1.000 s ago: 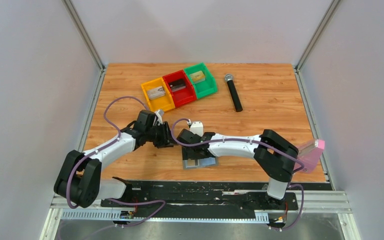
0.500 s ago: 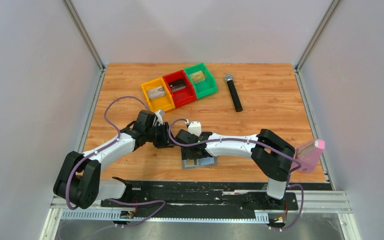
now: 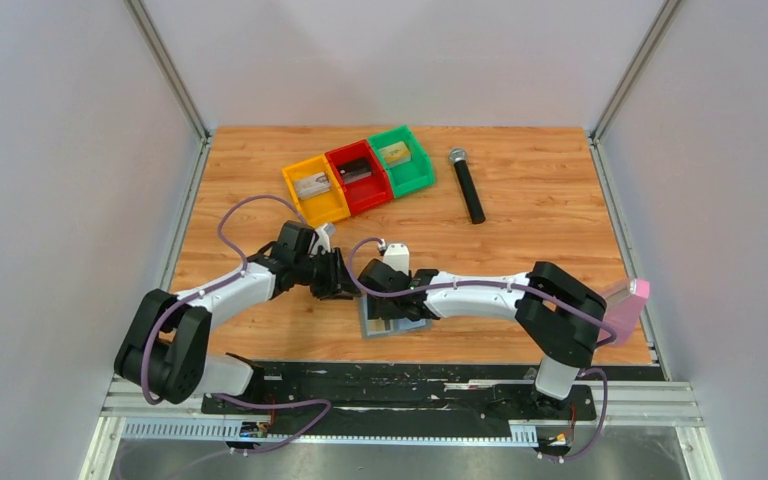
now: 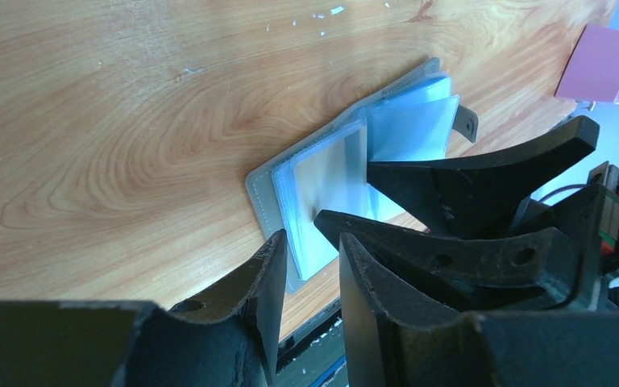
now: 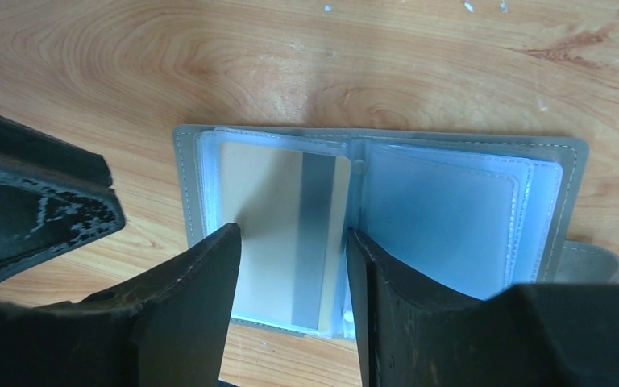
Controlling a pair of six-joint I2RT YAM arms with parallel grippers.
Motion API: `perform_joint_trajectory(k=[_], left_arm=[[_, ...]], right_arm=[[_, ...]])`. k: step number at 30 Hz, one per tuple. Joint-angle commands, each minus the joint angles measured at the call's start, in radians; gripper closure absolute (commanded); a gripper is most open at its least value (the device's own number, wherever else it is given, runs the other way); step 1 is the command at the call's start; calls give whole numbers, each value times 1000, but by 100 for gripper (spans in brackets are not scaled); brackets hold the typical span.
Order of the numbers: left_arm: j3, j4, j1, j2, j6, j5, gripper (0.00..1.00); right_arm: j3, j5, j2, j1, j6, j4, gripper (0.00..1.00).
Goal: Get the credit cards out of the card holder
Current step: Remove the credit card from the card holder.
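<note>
The holder (image 5: 443, 210) lay open on the table (image 5: 371, 64) (sleeves up, for access). The right end effector (image 5: 290, 234) hovered half-open astride a tan card (image 5: 282, 193), gripping nothing; the left end effector (image 4: 310, 242) sat alongside, slightly open, empty.

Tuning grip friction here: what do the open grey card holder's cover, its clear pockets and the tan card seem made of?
Grey card holder cover: matte, likely faux leather, given the stitched edge. Clear pockets: glossy soft plastic, see-through with bluish glare. Tan rectangular card: probably stiff smooth plastic, with a dull grey stripe.
</note>
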Motion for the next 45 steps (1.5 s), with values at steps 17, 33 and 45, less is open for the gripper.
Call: perform_joint_trajectory(k=[17, 33, 45], left_arm=[[11, -51, 5, -60, 19, -104, 61], [2, -58, 6, -92, 12, -94, 61], [-15, -45, 6, -88, 10, -77, 61]], right_arm=[[113, -11, 68, 5, -2, -122, 34], [171, 29, 157, 25, -2, -208, 36], [158, 28, 139, 31, 9, -178, 49]])
